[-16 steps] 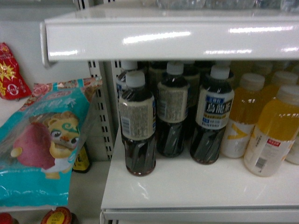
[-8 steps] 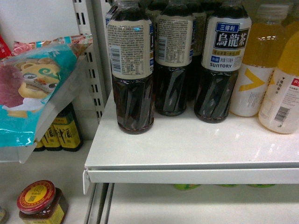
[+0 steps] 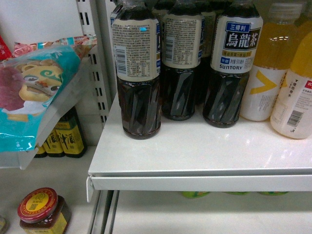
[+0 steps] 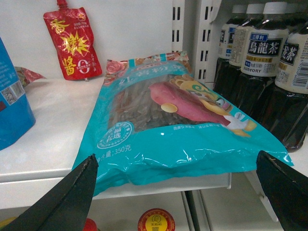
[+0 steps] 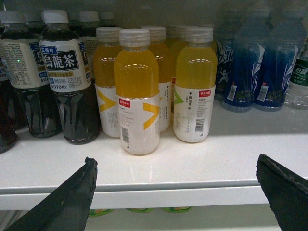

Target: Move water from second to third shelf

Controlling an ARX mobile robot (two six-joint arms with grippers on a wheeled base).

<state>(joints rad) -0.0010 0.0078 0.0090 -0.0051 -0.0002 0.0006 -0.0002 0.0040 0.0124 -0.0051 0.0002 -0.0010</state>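
Both your hands are spread wide, holding nothing: left hand [image 4: 178,192] faces a teal snack bag [image 4: 178,125], right hand [image 5: 175,192] faces yellow juice bottles [image 5: 136,91] beside dark tea bottles [image 5: 67,77].

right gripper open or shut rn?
Open. In the right wrist view the right gripper shows its two black fingers spread wide at the frame's bottom corners, empty, facing yellow juice bottles on the white shelf.

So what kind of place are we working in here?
Most likely a shop or supermarket aisle: white slotted-upright shelving stocked with rows of identical Suntory oolong tea bottles, yellow juice bottles and blue drink bottles, with a packaged teal snack bag on the neighbouring shelf.
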